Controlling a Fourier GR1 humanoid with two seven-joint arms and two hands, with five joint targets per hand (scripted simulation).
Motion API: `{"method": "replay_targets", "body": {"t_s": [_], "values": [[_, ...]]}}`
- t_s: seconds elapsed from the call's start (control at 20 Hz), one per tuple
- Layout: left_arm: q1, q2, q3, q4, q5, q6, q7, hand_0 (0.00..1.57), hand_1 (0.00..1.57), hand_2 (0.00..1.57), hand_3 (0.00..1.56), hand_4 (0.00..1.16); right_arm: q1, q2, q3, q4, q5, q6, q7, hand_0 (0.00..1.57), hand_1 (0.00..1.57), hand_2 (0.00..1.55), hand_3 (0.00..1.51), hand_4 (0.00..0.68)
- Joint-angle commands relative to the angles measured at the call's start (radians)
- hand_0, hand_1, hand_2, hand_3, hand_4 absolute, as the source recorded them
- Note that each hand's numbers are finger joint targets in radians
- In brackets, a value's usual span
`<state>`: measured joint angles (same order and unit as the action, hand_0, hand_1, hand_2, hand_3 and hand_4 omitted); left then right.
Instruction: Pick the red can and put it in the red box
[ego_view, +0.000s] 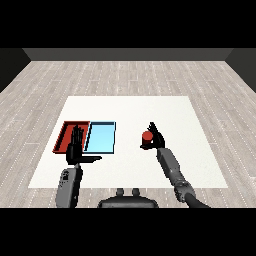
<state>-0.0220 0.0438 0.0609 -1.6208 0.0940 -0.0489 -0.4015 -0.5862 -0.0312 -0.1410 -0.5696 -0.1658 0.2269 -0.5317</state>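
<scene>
On the surface right of trays: red can (147, 136), my right robot hand (156, 139) open beside it.
Left robot hand (75, 150): fingers straight, over red tray (63, 136).
Step tip: grip, lift clear, cross blue tray (101, 137), lower upright.

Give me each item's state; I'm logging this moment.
red can: upright, not yet held, not in a tray
right hand: open beside the can
left hand: open, fingers straight, over the red tray
red tray: holds no can
light blue tray: holds nothing
</scene>
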Motion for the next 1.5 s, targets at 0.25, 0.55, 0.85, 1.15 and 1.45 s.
{"method": "replay_targets", "body": {"t_s": [0.25,0.55,0.85,1.15,1.45], "values": [[0.017,-0.011,-0.004,0.031,-0.023,0.005,-0.053,0.00,0.00,0.00,0.00,0.00,-0.124,0.000,-0.017,0.194,0.044,-0.064,-0.076,0.00,0.00,0.00,0.00,0.000],[-0.062,0.028,0.036,0.038,0.008,0.000,0.002,0.00,0.00,0.00,0.00,0.00,-0.100,0.031,0.021,0.158,0.014,-0.264,-0.047,1.26,1.26,1.32,1.28,0.269],[-0.058,-0.016,-0.010,0.066,-0.029,0.031,-0.005,0.00,0.00,0.00,0.00,0.00,-0.065,-0.031,0.029,0.155,0.021,-0.244,-0.043,1.47,1.47,1.46,1.40,0.600],[0.028,0.012,-0.008,-0.082,0.009,-0.002,0.064,0.00,0.00,0.00,0.00,0.00,-0.076,0.021,0.055,0.099,0.052,-0.314,-0.009,1.47,1.47,1.44,1.38,0.597],[-0.025,0.010,-0.006,0.066,-0.008,-0.029,-0.051,0.00,0.00,0.00,0.00,0.00,-0.057,0.030,0.113,-0.077,0.073,-0.347,0.016,1.43,1.43,1.43,1.37,0.623]]}}
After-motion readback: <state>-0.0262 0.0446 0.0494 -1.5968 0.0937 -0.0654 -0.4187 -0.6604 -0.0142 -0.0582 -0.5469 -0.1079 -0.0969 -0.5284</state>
